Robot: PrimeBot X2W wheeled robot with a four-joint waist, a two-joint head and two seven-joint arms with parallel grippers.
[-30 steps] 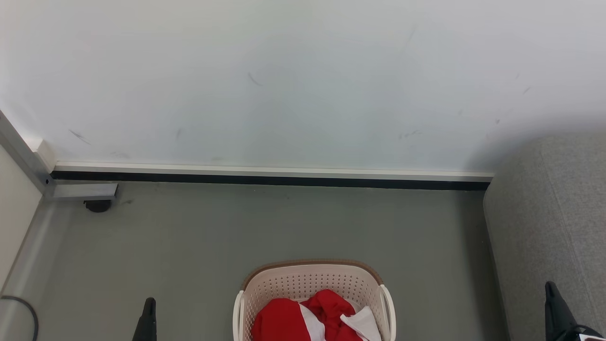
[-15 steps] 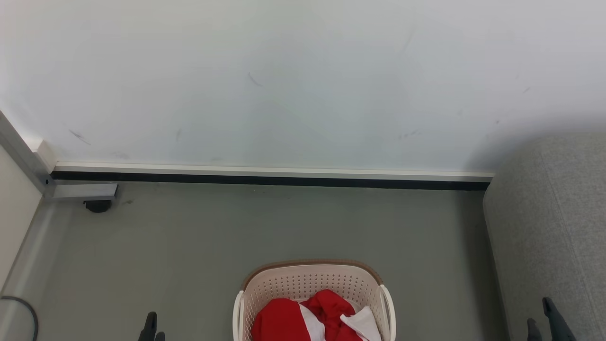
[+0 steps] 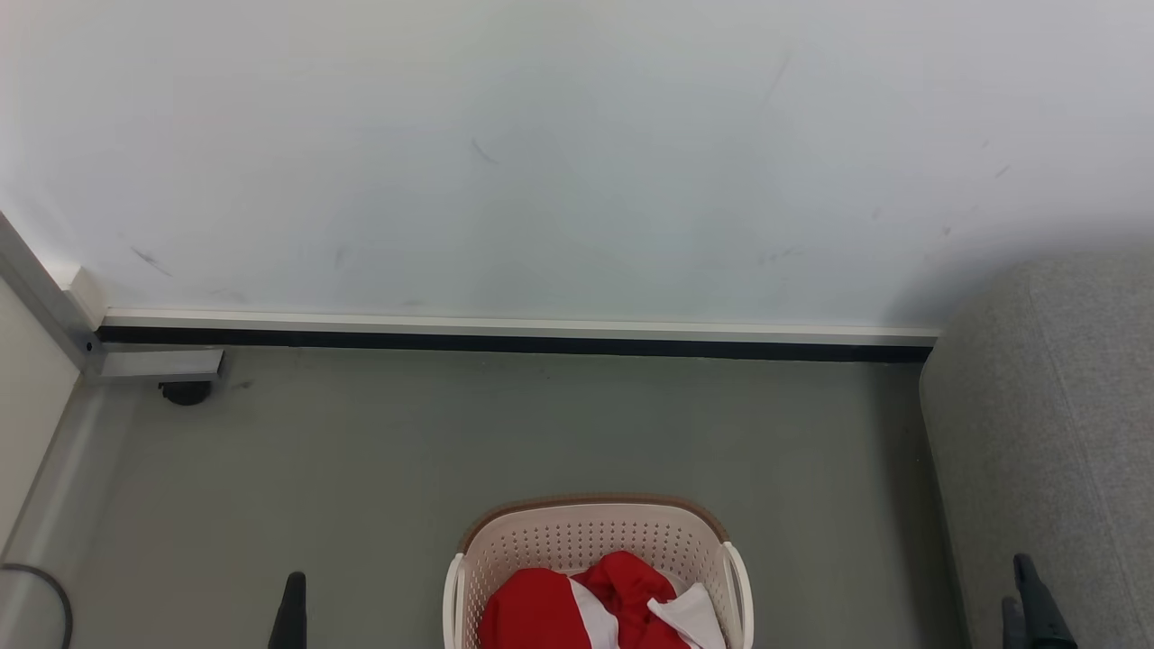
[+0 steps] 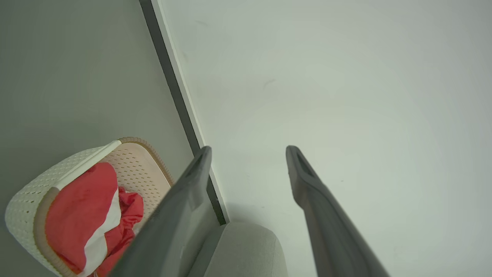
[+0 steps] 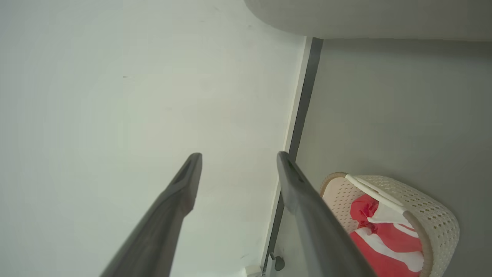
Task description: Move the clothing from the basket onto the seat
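Note:
The cream basket (image 3: 590,507) stands on the floor at the bottom centre of the head view, with the red and white clothing (image 3: 550,613) bunched inside it. The grey seat (image 3: 1064,406) rises at the right. My left gripper (image 4: 248,152) is open and holds nothing; one of its fingers (image 3: 293,613) pokes up left of the basket. My right gripper (image 3: 1023,595) is open and holds nothing, in front of the seat. The wrist views show the basket (image 4: 134,141) (image 5: 434,215), the clothing (image 4: 80,200) (image 5: 384,240) and the seat (image 4: 246,246) (image 5: 365,15) beside each gripper (image 5: 239,157).
A pale wall (image 3: 577,162) with a dark baseboard (image 3: 514,342) closes the far side. A metal bracket with a dark stopper (image 3: 185,379) sits in the left corner. A cable (image 3: 41,586) loops at the lower left. Grey-green floor (image 3: 541,424) lies between basket and wall.
Both grippers have gone from shut to open. Their tips sit slightly lower in the head view. The basket and the clothing have not moved.

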